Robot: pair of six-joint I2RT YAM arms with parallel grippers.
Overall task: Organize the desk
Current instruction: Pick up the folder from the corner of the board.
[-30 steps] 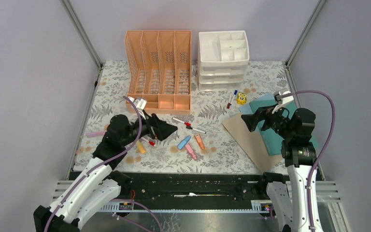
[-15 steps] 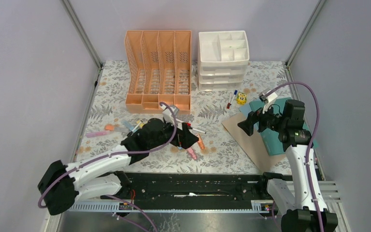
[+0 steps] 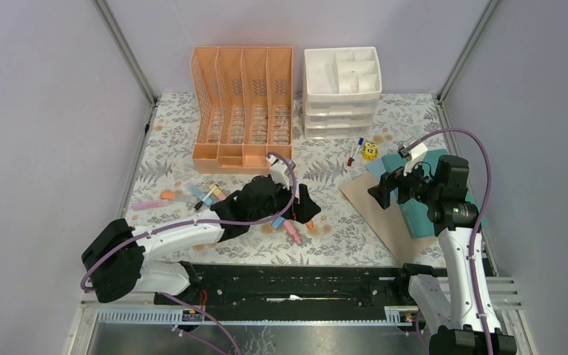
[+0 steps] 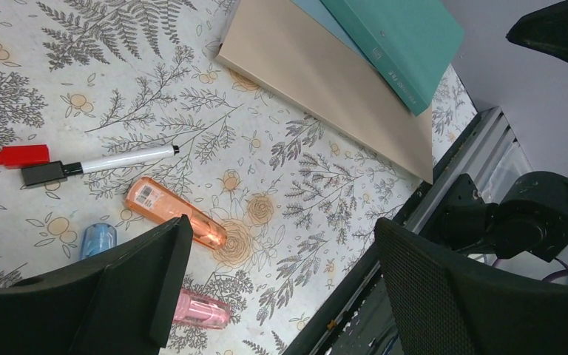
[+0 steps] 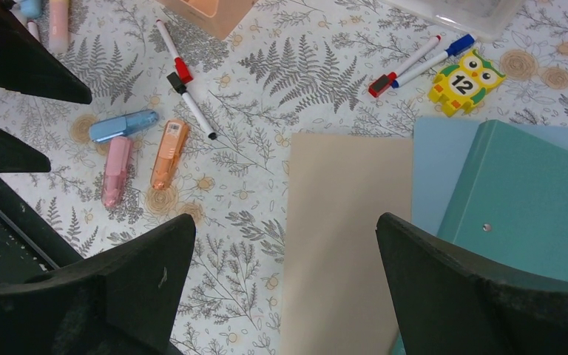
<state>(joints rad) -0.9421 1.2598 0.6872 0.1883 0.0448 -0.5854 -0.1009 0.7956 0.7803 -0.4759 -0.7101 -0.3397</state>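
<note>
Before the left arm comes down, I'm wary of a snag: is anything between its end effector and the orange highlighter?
Nothing visible. The left end effector is open above the desk, with the orange highlighter bare below it. The pink highlighter and blue highlighter lie close beside it, apart.

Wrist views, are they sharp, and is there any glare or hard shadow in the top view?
Left wrist: the desk print and orange highlighter are crisp, with its own fingers dark and close at the bottom edge. Right wrist: sharp too, the owl shows a readable 12. Top view: even, soft light, faint shadows, no glare.
</note>
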